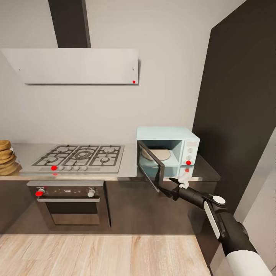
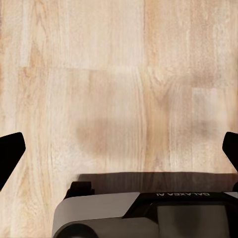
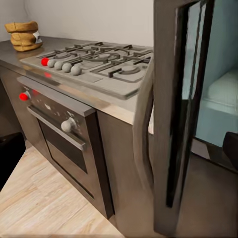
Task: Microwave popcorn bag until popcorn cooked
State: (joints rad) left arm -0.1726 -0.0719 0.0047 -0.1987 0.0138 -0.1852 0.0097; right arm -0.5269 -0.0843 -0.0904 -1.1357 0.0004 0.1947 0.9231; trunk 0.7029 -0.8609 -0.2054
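Observation:
The pale blue microwave (image 1: 188, 147) stands on the grey countertop (image 1: 130, 170) at the right, its dark glass door (image 1: 151, 165) swung open toward me. A round turntable shows inside. The tan ridged popcorn bag (image 1: 5, 157) sits at the counter's far left end, upright, and shows again in the right wrist view as the popcorn bag (image 3: 24, 35) behind the hob. My right gripper (image 1: 179, 180) hovers open just beside the door's free edge; the microwave door (image 3: 173, 114) looms close in its camera. My left gripper (image 2: 119, 153) is open, pointing down at the wood floor.
A silver gas hob (image 1: 80, 155) lies between bag and microwave, with a steel oven (image 1: 71, 203) under it and a hood (image 1: 76, 65) above. A tall dark cabinet (image 1: 237, 115) rises right of the microwave. Pale plank floor (image 1: 99, 255) lies before the cabinets.

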